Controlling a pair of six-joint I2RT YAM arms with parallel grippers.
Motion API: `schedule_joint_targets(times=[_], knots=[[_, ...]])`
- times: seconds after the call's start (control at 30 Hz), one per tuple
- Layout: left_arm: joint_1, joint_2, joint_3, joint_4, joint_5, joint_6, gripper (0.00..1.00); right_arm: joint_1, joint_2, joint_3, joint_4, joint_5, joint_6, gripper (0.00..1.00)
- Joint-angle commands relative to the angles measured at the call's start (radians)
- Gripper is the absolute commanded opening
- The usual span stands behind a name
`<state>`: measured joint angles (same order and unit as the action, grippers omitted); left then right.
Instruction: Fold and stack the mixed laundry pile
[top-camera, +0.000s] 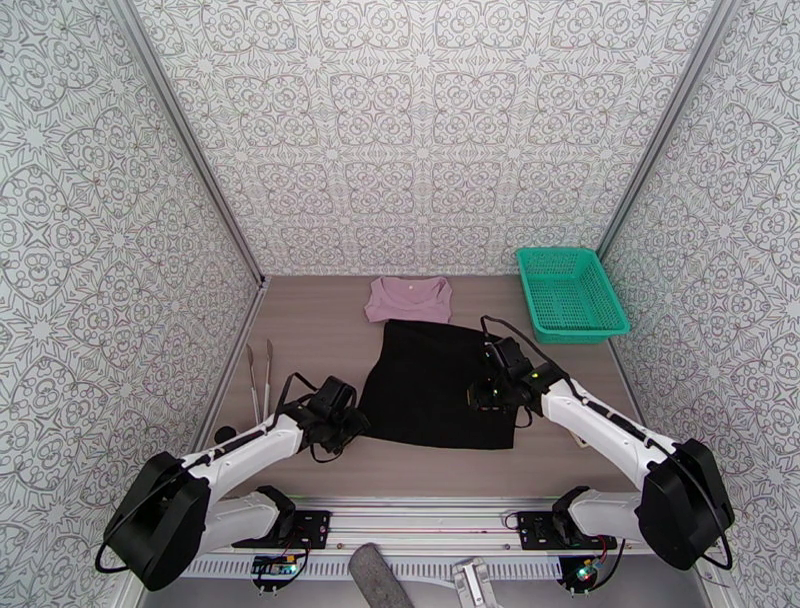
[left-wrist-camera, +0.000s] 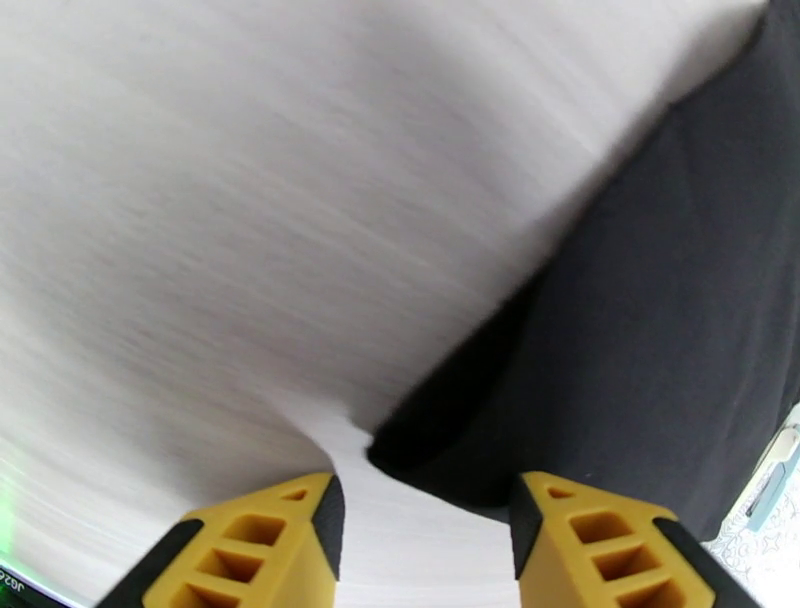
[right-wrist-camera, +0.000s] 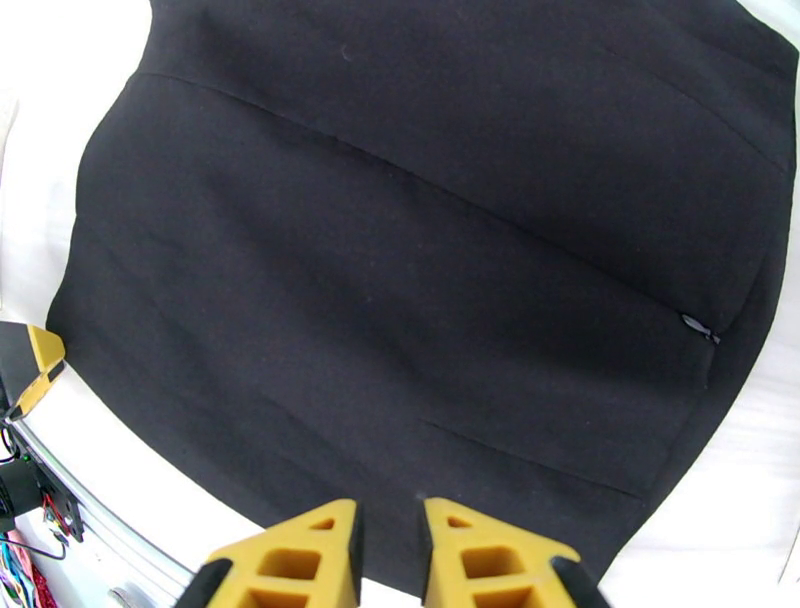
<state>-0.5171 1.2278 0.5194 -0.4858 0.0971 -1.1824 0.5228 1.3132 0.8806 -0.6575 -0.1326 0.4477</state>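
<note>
Two garments lay on the table (top-camera: 300, 330): the black garment (top-camera: 440, 385), spread flat and wider toward its near hem, and the mauve-pink shirt (top-camera: 408, 299), whose lower hem met the black garment's far edge. A small zipper pull (right-wrist-camera: 698, 325) showed on the black garment close to one side seam. The left gripper (left-wrist-camera: 425, 490) sat low at the black garment's near left corner, its yellow fingers (left-wrist-camera: 290, 525) well apart, with the corner of the cloth lying just ahead of the gap. The right gripper (right-wrist-camera: 390, 510) hung over the black garment's right side, its fingers drawn close with only a thin slit between them and nothing clamped. Beyond and to the right of the black garment, apart from it, stood a teal mesh basket (top-camera: 570, 293); to its left lay a pair of thin rods (top-camera: 262, 385).
</note>
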Motion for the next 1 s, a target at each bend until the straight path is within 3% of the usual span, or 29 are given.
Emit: schedule_joint_targets(times=[0.0,0.33,0.6,0.8,0.9,0.97], knots=[[0.022,0.028,0.001,0.014,0.004,0.009,0.50,0.008,-0.003,-0.003,0.012,0.004,0.011,0.23],[0.056,0.248,0.083,0.150,0.044,0.084,0.42,0.008,-0.019,-0.018,0.007,0.008,0.018,0.23],[0.055,0.398,0.150,0.112,0.032,0.136,0.27,0.008,-0.050,-0.027,0.009,0.008,0.030,0.23],[0.068,0.521,0.241,0.096,0.012,0.205,0.22,0.008,-0.060,-0.046,0.013,0.009,0.032,0.22],[0.069,0.586,0.304,0.095,0.011,0.234,0.12,0.009,-0.066,-0.052,0.010,0.009,0.037,0.22],[0.068,0.612,0.335,0.096,0.012,0.245,0.00,0.010,-0.072,-0.053,0.002,0.009,0.040,0.22]])
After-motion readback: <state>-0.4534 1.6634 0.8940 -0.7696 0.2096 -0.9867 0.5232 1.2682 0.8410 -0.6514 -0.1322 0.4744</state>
